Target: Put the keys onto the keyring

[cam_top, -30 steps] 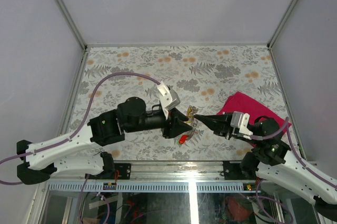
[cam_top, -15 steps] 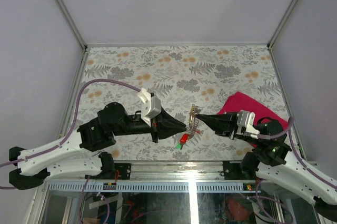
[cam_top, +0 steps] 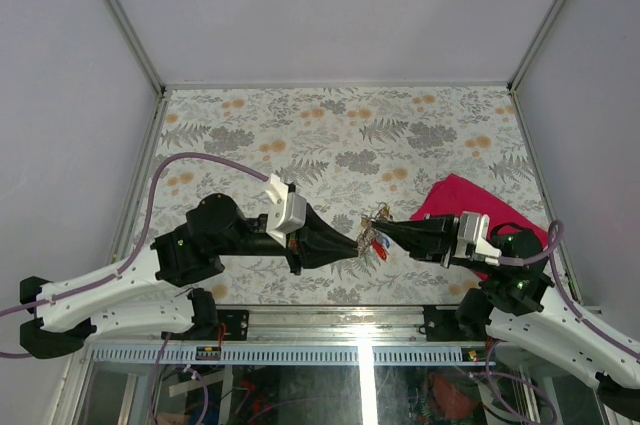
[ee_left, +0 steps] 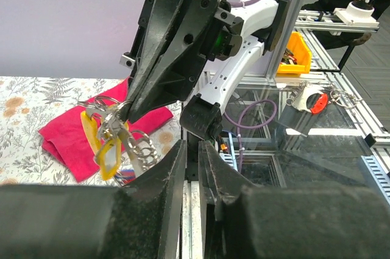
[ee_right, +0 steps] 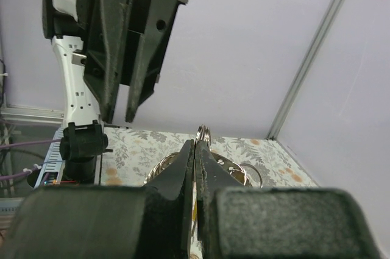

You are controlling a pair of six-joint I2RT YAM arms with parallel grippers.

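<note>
The keyring is a thin silvery ring pinched edge-on in my right gripper, which is shut on it. From it hangs a bunch of keys, lifted above the flowered table. Two yellow key heads, a red one and a blue one show. My left gripper points at the bunch from the left, its tip right beside it. In the left wrist view its fingers stand a narrow slit apart with nothing between them, and the keys hang to their left.
A magenta cloth lies at the right under the right arm. The metal frame rail runs along the near edge, and white walls enclose the other three sides.
My left gripper pulled back to the left, narrowed its jaws, then came right again up to the bunch. The right gripper drew slightly right, and the red key rose closer to the bunch.
</note>
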